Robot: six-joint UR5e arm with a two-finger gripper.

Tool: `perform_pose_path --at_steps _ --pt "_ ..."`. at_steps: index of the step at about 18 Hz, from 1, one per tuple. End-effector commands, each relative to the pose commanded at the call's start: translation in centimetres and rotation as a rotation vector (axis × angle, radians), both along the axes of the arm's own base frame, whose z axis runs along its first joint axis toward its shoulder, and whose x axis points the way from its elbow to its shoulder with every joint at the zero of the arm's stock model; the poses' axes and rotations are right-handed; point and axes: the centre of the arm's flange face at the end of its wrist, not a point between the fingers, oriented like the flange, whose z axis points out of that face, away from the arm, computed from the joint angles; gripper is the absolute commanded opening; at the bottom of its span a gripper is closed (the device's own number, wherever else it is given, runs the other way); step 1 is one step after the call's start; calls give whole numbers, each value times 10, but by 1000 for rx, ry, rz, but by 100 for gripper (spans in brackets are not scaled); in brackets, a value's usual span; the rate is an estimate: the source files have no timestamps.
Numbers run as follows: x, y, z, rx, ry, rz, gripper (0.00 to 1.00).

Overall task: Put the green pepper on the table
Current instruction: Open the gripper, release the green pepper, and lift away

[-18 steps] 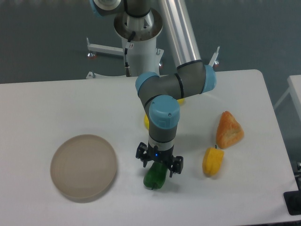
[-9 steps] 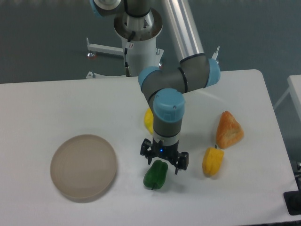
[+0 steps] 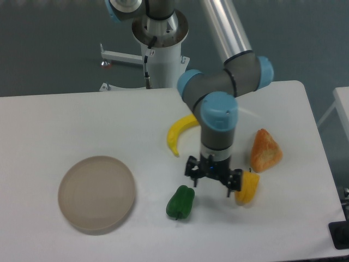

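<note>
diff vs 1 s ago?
The tool let go of the green pepper, rose and swung right in the picture, toward the yellow pepper, uncovering the banana. The green pepper lies on the table where it was. Plate and orange item unchanged.

The green pepper (image 3: 180,202) is small, shiny and dark green, with bumpy sides. It lies on its side, low in the middle of the frame, resting on the table (image 3: 71,123). The table is big, flat and white with round corners, filling most of the frame
</note>
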Motion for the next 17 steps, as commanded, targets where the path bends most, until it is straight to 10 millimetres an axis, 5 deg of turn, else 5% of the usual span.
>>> perform_pose_path --at_steps 8,17 --pt "-55 -26 21 -57 137 -192 100" --pt "-62 -25 27 -73 175 -279 100"
